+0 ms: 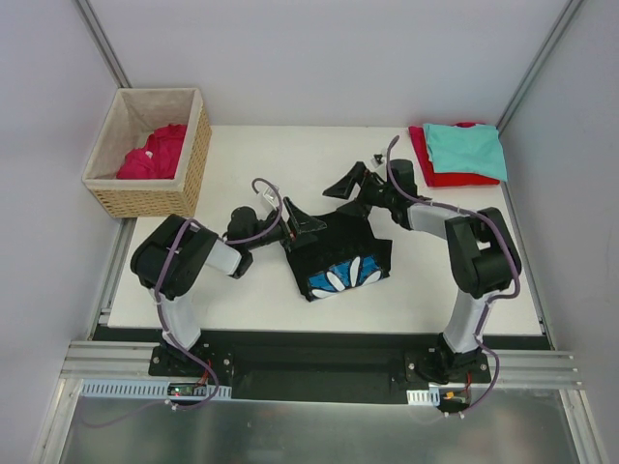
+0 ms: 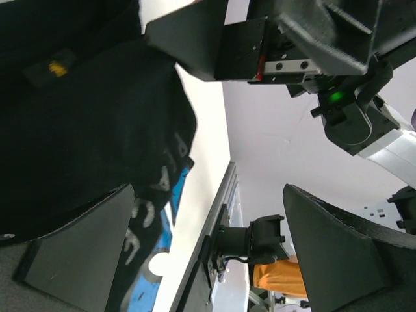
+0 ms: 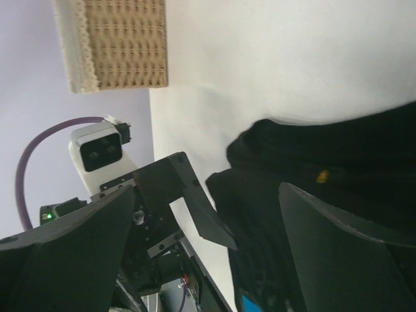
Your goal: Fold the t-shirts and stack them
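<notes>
Currently the black t-shirt (image 1: 338,256) is lying bunched and partly folded at the middle of the worktop (image 1: 242,290), with its blue-and-white flower print showing along the side nearest the arm bases.

**Jaws.** The left gripper (image 1: 306,222) is hovering at the shirt's far-left corner and the right gripper (image 1: 350,196) at its far edge. Both sets of jaws are standing wide apart and are gripping nothing. In the wrist views black cloth is lying beside and beneath the fingers, not pinched between them.

**Handling.** The garment is judged light, limp and without stiffness. It is likely to sag, drape and lose its fold wherever it is not supported. A two-point hold is advisable, one gripper at each far corner of the folded edge, pinching through all the layers so that they lift together. A single central pinch is likely to drag the cloth into a heap.

**Surface.** The worktop is smooth, white and flat. Cloth is expected to slide across it easily, which helps dragging but gives little resistance when creasing.

**Room.**
- Bare surface is lying open to the left of the shirt and along the near edge.
- At the far-right corner a teal shirt (image 1: 466,150) is resting on a red shirt (image 1: 435,172).
- Beyond the far-left corner a wicker basket (image 1: 193,164) is holding a crimson-pink shirt (image 1: 155,155).
</notes>
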Controlling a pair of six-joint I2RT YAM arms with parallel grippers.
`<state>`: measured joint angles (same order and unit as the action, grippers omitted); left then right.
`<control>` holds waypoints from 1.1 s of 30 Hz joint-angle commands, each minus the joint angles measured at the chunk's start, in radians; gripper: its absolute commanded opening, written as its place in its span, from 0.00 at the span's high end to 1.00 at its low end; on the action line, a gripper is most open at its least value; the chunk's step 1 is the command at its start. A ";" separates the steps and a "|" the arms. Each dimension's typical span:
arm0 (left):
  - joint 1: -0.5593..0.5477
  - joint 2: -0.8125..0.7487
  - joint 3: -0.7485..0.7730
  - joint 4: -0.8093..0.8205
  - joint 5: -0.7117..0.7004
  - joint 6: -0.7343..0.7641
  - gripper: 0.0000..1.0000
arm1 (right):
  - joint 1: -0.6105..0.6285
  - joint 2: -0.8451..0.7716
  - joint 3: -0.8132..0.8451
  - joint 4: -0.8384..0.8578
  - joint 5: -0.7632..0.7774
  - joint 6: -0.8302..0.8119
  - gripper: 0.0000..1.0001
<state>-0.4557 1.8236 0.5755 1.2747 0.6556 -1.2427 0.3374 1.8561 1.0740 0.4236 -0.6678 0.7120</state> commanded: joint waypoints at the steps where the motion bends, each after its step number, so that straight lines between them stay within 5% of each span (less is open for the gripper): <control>1: 0.022 0.045 0.000 0.121 0.039 -0.001 0.01 | 0.003 0.047 -0.019 0.072 0.000 0.000 0.03; 15: 0.040 0.169 0.024 0.187 0.065 -0.012 0.01 | -0.040 0.156 -0.106 0.144 0.046 -0.022 0.03; 22: 0.051 0.129 0.089 0.132 0.110 0.003 0.01 | -0.083 0.022 -0.115 0.161 0.024 -0.008 0.03; 25: 0.052 0.036 0.147 0.000 0.137 0.048 0.01 | -0.066 -0.126 -0.069 0.028 0.034 -0.069 0.03; 29: 0.054 -0.154 0.245 -0.272 0.164 0.133 0.01 | 0.009 -0.292 0.059 -0.410 0.140 -0.268 0.03; 33: 0.058 -0.329 0.323 -0.791 0.098 0.312 0.01 | 0.113 -0.362 0.173 -0.779 0.322 -0.462 0.03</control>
<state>-0.4103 1.6848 0.8097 0.9360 0.7696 -1.1404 0.3508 1.6127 1.1244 0.0898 -0.5365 0.4858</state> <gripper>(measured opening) 0.992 0.967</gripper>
